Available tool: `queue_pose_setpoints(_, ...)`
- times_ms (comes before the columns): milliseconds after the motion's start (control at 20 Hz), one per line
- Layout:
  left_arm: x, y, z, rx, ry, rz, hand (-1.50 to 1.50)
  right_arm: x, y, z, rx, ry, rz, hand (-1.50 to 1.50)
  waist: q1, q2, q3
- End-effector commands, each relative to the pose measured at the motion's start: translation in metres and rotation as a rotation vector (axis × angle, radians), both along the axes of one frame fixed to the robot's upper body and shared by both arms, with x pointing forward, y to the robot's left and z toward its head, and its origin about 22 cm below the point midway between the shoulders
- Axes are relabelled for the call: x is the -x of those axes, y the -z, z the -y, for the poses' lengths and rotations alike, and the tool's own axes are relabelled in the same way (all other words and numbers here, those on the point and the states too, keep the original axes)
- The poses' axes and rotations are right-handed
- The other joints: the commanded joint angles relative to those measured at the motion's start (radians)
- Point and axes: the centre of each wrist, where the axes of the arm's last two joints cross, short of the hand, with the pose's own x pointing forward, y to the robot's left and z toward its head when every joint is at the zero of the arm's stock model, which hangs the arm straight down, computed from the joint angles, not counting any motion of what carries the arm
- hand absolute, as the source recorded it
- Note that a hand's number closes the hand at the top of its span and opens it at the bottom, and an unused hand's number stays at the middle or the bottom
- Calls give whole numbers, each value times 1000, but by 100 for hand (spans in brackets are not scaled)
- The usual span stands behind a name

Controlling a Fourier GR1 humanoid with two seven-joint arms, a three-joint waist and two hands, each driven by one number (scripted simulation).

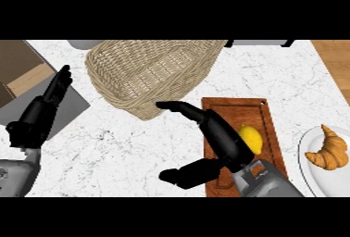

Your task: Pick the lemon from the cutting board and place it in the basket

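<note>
Fingers [179, 107] on the right hand [222, 136] are stretched out long and straight, and they hold nothing. The thumb [188, 173] sticks out to the side over the white table [130, 152], near its front edge. This hand is above the cutting board [266, 115], and its fingertips point at the basket [153, 69] and come close to the basket's rim. The lemon [252, 138] is yellow and lies on the cutting board, just beside the right hand on the side nearer the table's right edge. The hand hides part of the lemon. I cannot tell if the hand touches it. The cutting board is brown and long, and it runs from the front edge of the table toward the middle. A white plate [308, 157] sits by the right edge of the table, and a croissant [330, 149] lies on it. Near the left edge, the left hand [41, 115] is open with its fingers straight and pointing toward the far side of the table. It holds nothing and is above a grey flat thing [71, 111] that lies on the table. Farther back, the basket is woven and tan. It is big and sits near the far edge of the table, in the middle. It stands upright, with its opening facing up.
</note>
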Motion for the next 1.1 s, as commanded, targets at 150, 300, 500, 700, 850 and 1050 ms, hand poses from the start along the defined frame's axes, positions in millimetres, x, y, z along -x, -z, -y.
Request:
queue_pose_setpoints(150,-5,-11,-1,-8,2,12,0,-30,-74,29,656,112,205,-150,1,-4,-5)
queue_pose_setpoints(300,-2,-2,3,-4,13,4,0,-34,-95,26,926,-16,188,-150,23,3,-7)
queue_pose_setpoints(500,-4,-8,15,-4,18,24,0,-38,-119,28,1119,-185,95,-150,21,6,-2)
queue_pose_setpoints(700,3,-5,12,-11,24,12,0,-49,-146,33,1217,-273,11,-150,19,7,0)
queue_pose_setpoints(850,-5,-20,-10,-13,7,13,0,-60,-160,37,1257,-278,-36,-150,18,11,1)
queue_pose_setpoints(1050,5,-10,-2,-6,6,6,0,-57,-148,38,1291,-274,-69,-150,12,11,2)
